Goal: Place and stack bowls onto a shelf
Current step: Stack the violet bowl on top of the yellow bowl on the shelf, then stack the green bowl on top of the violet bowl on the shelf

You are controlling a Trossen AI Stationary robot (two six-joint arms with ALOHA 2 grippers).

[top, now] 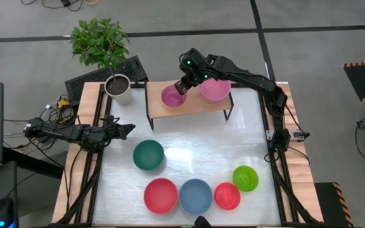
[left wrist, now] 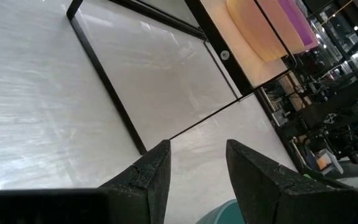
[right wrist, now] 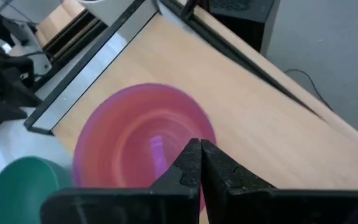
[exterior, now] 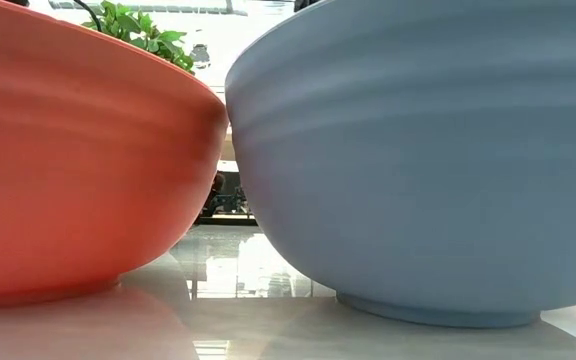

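While the left gripper (top: 129,130) waits spread at the table's left edge, the right gripper (top: 181,85), fingers pressed together and empty, moves above the purple bowl on the shelf (top: 195,106); next, fetch another.

Bare table (top: 195,149) mid-frame lies open; lower-frame bowls (top: 195,195) crowd passage; shelf (top: 154,109) seems nearly full.

right gripper (right wrist: 199,163) fingers closed, arm extended, left gripper (left wrist: 197,168) open, arm resting
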